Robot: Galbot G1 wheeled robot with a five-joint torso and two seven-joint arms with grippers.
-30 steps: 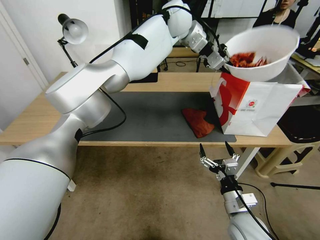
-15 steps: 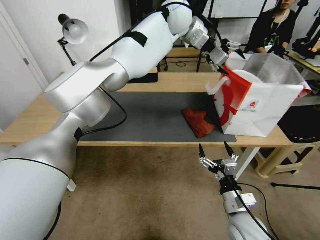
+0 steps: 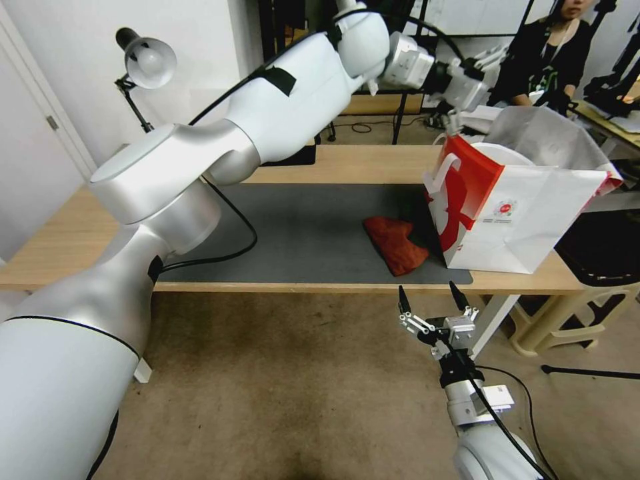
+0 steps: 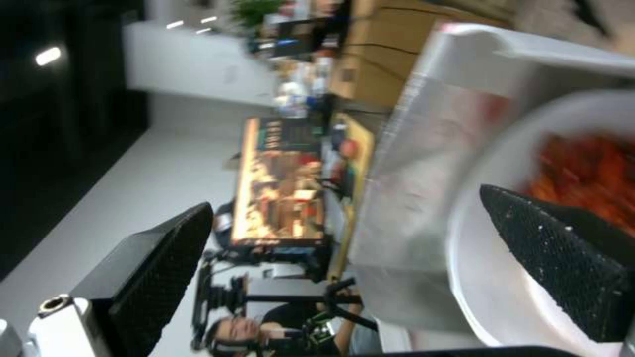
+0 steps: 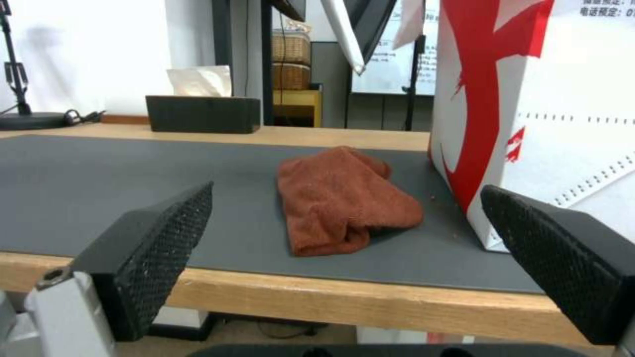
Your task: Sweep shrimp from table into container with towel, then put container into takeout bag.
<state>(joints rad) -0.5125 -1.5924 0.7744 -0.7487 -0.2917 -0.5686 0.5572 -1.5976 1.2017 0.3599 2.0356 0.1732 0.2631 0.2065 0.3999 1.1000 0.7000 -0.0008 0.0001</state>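
Container [image 3: 497,148] sits inside takeout bag [image 3: 517,217].
You see left gripper [image 3: 475,63] released above it; right gripper [image 3: 432,299] spread, just in front of table [image 3: 73,240] edge.

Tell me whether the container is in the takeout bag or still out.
In. The container sits inside the takeout bag, its white rim showing at the bag's open mouth, with shrimp inside. The left gripper is open above.
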